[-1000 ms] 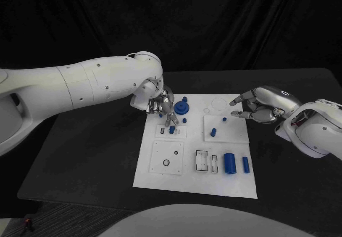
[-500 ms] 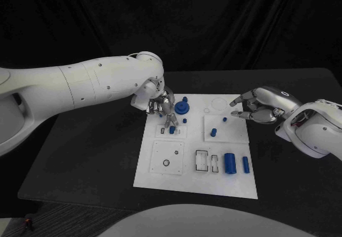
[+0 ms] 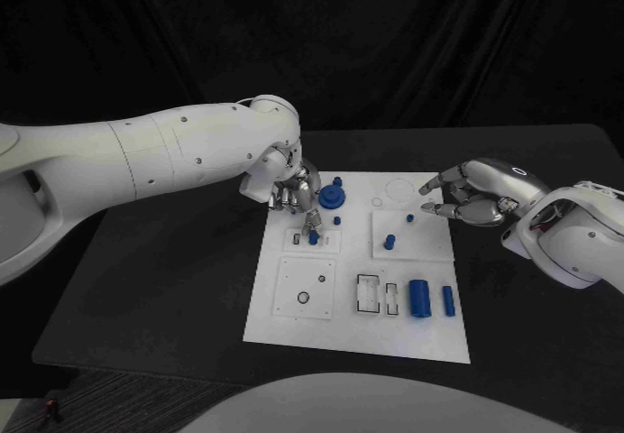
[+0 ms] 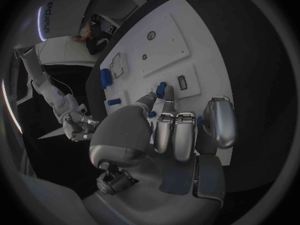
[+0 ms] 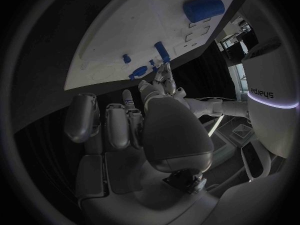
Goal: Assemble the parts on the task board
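Nearest you on the board (image 3: 358, 343), a thick blue cylinder (image 3: 418, 299) lies on its side with a thinner rod (image 3: 449, 301) just beside it, both with their long axes running from near to far. They look rigid, light and smooth, so expect them to roll; take each across its middle, fingers on the round flanks. Further out, a short peg (image 3: 389, 241) stands upright in its square plate. At the far left of the board, your left hand (image 3: 289, 188) pinches a small blue peg (image 3: 312, 236) at its fingertips, held roughly upright over the socket plate, though whether it is seated is hard to tell. Your right hand (image 3: 471, 192) hovers at the board's far right edge, fingers curled, holding nothing.
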Robot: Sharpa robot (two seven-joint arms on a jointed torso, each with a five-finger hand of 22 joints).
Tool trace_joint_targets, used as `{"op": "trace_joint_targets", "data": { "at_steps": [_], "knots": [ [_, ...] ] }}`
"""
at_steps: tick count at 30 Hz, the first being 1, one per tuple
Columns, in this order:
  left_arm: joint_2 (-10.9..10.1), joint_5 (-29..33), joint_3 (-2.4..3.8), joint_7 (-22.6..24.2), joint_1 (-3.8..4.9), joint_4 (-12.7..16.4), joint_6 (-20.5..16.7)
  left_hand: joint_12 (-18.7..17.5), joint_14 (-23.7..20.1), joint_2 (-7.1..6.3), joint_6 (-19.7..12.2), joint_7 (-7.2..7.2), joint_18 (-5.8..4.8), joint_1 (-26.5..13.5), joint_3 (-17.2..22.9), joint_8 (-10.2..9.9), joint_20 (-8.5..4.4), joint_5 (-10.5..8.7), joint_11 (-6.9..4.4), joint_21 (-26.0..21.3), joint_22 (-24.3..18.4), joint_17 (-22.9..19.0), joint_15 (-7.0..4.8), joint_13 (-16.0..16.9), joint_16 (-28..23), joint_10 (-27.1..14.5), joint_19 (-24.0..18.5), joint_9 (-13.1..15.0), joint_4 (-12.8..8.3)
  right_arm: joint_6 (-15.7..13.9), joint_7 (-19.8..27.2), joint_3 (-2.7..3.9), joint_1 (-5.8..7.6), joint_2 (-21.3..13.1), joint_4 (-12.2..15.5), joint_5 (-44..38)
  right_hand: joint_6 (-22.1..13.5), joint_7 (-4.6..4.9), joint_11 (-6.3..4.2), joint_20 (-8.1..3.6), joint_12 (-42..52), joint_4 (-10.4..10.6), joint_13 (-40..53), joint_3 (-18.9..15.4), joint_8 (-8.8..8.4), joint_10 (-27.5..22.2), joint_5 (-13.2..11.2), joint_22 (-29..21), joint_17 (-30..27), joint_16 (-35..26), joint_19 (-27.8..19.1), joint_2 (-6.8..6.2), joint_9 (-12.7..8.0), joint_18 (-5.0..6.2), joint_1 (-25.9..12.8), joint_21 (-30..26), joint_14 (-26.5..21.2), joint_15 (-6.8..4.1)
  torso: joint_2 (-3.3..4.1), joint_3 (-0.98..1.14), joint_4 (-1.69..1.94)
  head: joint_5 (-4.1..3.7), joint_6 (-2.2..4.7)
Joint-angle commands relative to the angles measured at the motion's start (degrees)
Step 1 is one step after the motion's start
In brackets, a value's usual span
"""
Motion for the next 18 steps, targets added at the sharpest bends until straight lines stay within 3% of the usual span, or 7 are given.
{"op": "trace_joint_targets", "data": {
  "at_steps": [1, 5, 9, 11, 18],
  "knots": [
    [0.1, 0.1, 0.03, 1.7, 0.12, 0.2, 0.8, -0.3, 6.0, -0.06, -0.5, 0.06, 0.98, 0.5, 0.2, -0.7, 0.12, 0.25, 0.29, -0.4, 9.7, 14.9, 0.35, 14.5, 0.1, 5.2, -0.2, -0.8, -0.4, 0.5, -1.0, 0.03, -0.16, 0.0, 0.0, 0.0, 0.4, 0.06, 0.07, 0.07, -0.3, 0.1, 2.9, 0.3, -0.30, -0.3, 0.1, 8.8, 0.0, -0.4, -0.2, 0.50, -0.1, 0.68, 0.1, -0.3, 2.4, 0.38, 0.00, 0.01, 0.02, 0.06, -0.01],
    [0.2, 0.1, 0.03, 1.9, 0.08, 0.2, 0.7, -0.3, 5.9, -0.05, -0.4, 0.32, 0.98, 0.6, 0.8, -1.9, 0.27, 0.24, 0.52, -0.5, 9.7, 14.9, 0.54, 14.5, 0.1, 5.1, -0.3, -2.6, -0.8, 0.6, -1.0, 0.03, -0.20, 0.1, 0.0, 0.0, 0.4, 0.05, 0.07, 0.07, -0.3, 0.1, 2.8, 0.3, -0.30, -0.3, 0.2, 8.8, -0.1, -0.4, -0.2, 0.51, -0.1, 0.69, 0.1, -0.4, 2.4, 0.38, 0.00, 0.01, -0.02, 0.08, -0.01],
    [0.2, 0.1, 0.03, 2.1, 0.04, 0.1, 0.5, -0.4, 5.9, -0.09, -0.6, 0.86, 0.98, 0.8, 2.0, -3.6, 0.54, 0.38, 0.92, -0.6, 9.7, 14.9, 0.86, 14.5, 0.0, 5.1, -0.2, -6.3, -1.6, 0.7, -1.1, 0.03, -0.24, 0.1, 0.0, 0.0, 0.4, 0.05, 0.07, 0.07, -0.3, 0.0, 2.8, 0.3, -0.30, -0.3, 0.2, 8.8, -0.1, -0.4, -0.2, 0.49, -0.1, 0.69, 0.1, -0.4, 2.4, 0.38, 0.02, -0.01, -0.02, 0.11, -0.01],
    [0.2, 0.1, 0.02, 2.1, 0.02, 0.1, 0.5, -0.3, 5.9, -0.13, -1.0, 1.10, 0.97, 0.7, 2.4, -3.6, 0.68, 0.43, 1.12, -0.6, 9.7, 14.8, 1.02, 14.5, 0.0, 5.1, -0.2, -8.0, -1.8, 0.8, -1.1, 0.03, -0.25, 0.1, -0.1, 0.0, 0.4, 0.05, 0.07, 0.07, -0.3, 0.0, 2.8, 0.3, -0.30, -0.3, 0.2, 8.8, -0.1, -0.4, -0.2, 0.49, -0.1, 0.69, 0.1, -0.4, 2.4, 0.38, 0.02, -0.01, -0.01, 0.16, -0.01],
    [0.4, 0.1, 0.02, 1.5, -0.08, 0.1, 0.9, -0.3, 5.9, -0.27, -0.6, 1.18, 0.96, 0.6, 2.8, -3.5, 0.81, 0.24, 1.21, -0.6, 9.7, 14.9, 1.12, 14.5, 0.1, 5.1, -0.1, -9.8, -2.0, 1.0, -1.2, 0.03, -0.29, 0.1, -0.1, 0.0, 0.5, 0.04, 0.07, 0.07, -0.4, 0.0, 2.8, 0.4, -0.29, -0.3, 0.2, 8.7, -0.1, -0.4, -0.2, 0.47, -0.1, 0.70, 0.1, -0.5, 2.4, 0.38, 0.01, 0.00, 0.00, 0.18, -0.01]
  ]
}}
